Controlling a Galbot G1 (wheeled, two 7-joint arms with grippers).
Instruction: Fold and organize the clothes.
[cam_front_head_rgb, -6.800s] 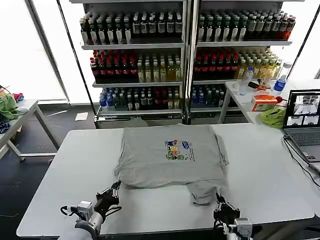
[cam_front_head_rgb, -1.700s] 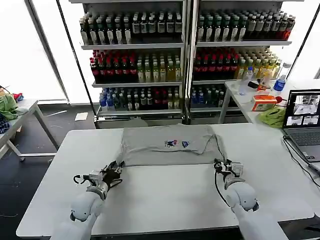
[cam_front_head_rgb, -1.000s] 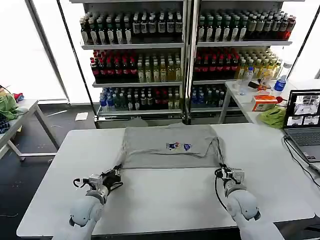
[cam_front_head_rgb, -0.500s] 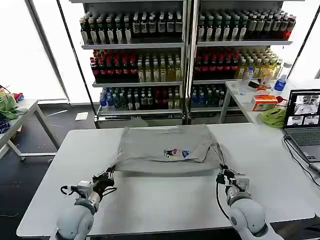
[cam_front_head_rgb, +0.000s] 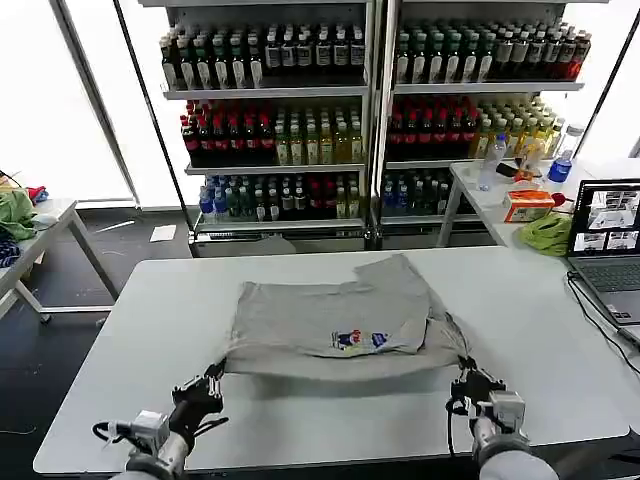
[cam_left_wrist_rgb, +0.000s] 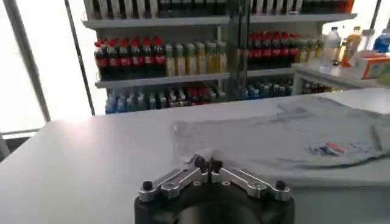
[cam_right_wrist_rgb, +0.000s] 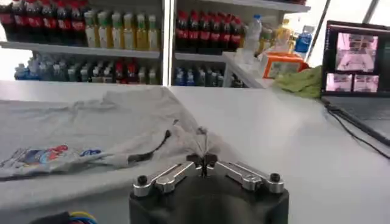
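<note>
1. Left hand (cam_front_head_rgb: 208, 383): low over the near left part of the bench (cam_front_head_rgb: 120, 330), fingers pinched together on the near left corner of the shirt (cam_front_head_rgb: 330, 315). The left wrist view shows the tips (cam_left_wrist_rgb: 207, 164) meeting with grey cloth between them.
2. Shirt: light grey, lying across the middle of the bench, long axis running left to right. Its near edge spans between the two hands and appears lifted, sagging slightly; the chest print (cam_front_head_rgb: 355, 340) faces up near that edge. The far part rests flat, one flap turned up toward the shelves.
3. Right hand (cam_front_head_rgb: 476, 384): low over the near right part of the bench, fingers closed on the near right corner, fabric bunched at the tips in the right wrist view (cam_right_wrist_rgb: 204, 159).
4. Governing relation: the garment lies straight ahead of both hands, away from the robot, each equally near its own corner. Any next fold likely travels along that forward line, both hands together.
</note>
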